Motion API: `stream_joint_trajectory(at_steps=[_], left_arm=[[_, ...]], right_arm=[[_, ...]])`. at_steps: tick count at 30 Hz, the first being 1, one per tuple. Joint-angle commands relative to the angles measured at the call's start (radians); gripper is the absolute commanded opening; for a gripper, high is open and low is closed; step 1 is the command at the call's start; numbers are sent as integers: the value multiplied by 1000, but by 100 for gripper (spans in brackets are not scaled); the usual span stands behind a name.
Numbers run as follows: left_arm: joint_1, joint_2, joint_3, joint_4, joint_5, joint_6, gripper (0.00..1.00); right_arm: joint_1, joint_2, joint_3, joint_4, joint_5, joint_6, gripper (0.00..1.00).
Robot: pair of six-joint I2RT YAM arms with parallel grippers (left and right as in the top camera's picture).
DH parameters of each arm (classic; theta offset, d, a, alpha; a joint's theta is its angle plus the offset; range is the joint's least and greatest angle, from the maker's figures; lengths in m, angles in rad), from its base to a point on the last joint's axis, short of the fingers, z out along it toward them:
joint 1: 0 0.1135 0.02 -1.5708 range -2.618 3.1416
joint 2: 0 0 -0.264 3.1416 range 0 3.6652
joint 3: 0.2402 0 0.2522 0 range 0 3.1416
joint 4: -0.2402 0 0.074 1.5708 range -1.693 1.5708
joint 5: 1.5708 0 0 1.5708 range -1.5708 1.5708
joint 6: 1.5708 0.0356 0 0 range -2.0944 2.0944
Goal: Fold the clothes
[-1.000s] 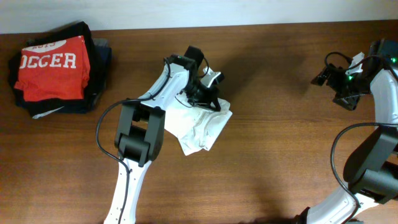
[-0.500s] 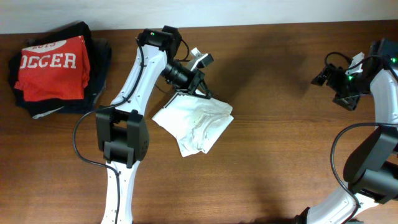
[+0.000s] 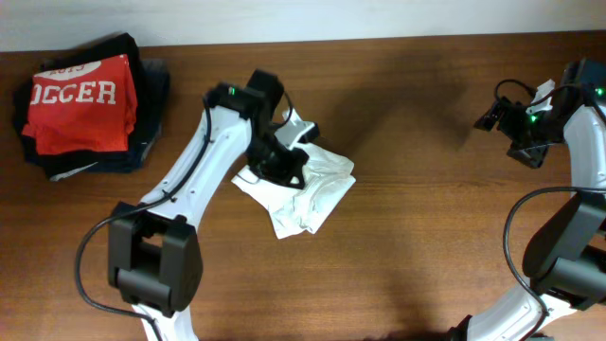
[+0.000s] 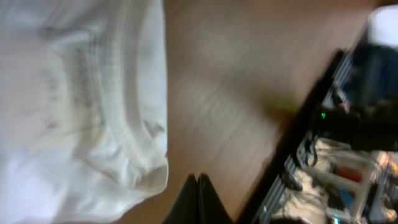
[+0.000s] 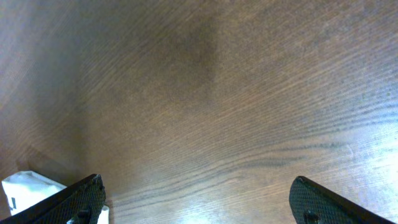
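Note:
The white T-shirt [image 3: 317, 194] lies folded into a small wrinkled bundle on the wooden table, left of centre. My left gripper [image 3: 284, 169] hovers over its back left part. In the left wrist view the shirt's collar and fold [image 4: 81, 93] fill the left side, and my left gripper [image 4: 198, 186] is shut and empty, just beside the shirt's edge over bare wood. My right gripper [image 3: 494, 114] is at the far right, away from the shirt. In the right wrist view it [image 5: 196, 190] is wide open over bare wood, with a white shirt corner [image 5: 25, 186] at the lower left.
A stack of folded dark garments [image 3: 151, 95] with a red "SOCCER" shirt [image 3: 80, 104] on top sits at the back left corner. Dark equipment and cables [image 4: 348, 130] show beyond the table edge in the left wrist view.
My left arm has risen from the shirt and drawn back toward the front left. The shirt has stayed put. The right arm has not moved.

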Motion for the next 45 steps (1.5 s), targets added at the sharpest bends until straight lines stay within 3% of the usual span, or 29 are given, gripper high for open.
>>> stream_joint_trajectory(at_steps=[1, 5, 7, 12, 15, 19, 23, 26, 29, 32, 35, 37, 40, 41, 43, 45], left_arm=[[38, -1, -246, 242, 267, 223, 0], [35, -1, -513, 667, 274, 229, 0], [35, -1, -594, 735, 264, 229, 0], [35, -1, -626, 751, 214, 220, 2], [35, -6, -610, 742, 296, 210, 3], [35, -180, -596, 690, 306, 210, 3], [8, -370, -596, 695, 17, 34, 1], [-114, -371, -596, 752, -232, -119, 1], [-312, -343, -596, 900, -551, -127, 1], [-369, -151, -596, 945, -554, -172, 1], [-369, -69, -596, 935, -564, -189, 1], [-366, -62, -596, 889, -719, -189, 1], [-264, -62, -596, 716, -972, -247, 1], [-213, -62, -596, 688, -992, -277, 2], [-35, -62, -596, 667, -971, -367, 6], [126, -62, -587, 692, -778, -367, 6]], right_arm=[[0, -6, -1, 1, 8, -8, 98], [0, -6, -1, 1, 8, -8, 98], [0, -6, -1, 1, 8, -8, 98], [0, -6, -1, 1, 8, -8, 98], [0, -6, -1, 2, 8, -8, 98], [0, -6, -1, 1, 8, -8, 98], [0, -6, -1, 1, 8, -8, 98], [0, -6, -1, 1, 8, -8, 98], [0, -6, -1, 1, 8, -8, 98], [0, -6, -1, 1, 8, -8, 98], [0, -6, -1, 1, 8, -8, 98], [0, -6, -1, 1, 8, -8, 98], [0, -6, -1, 1, 8, -8, 98], [0, -6, -1, 1, 8, -8, 98], [0, -6, -1, 1, 8, -8, 98], [0, -6, -1, 1, 8, -8, 98]])
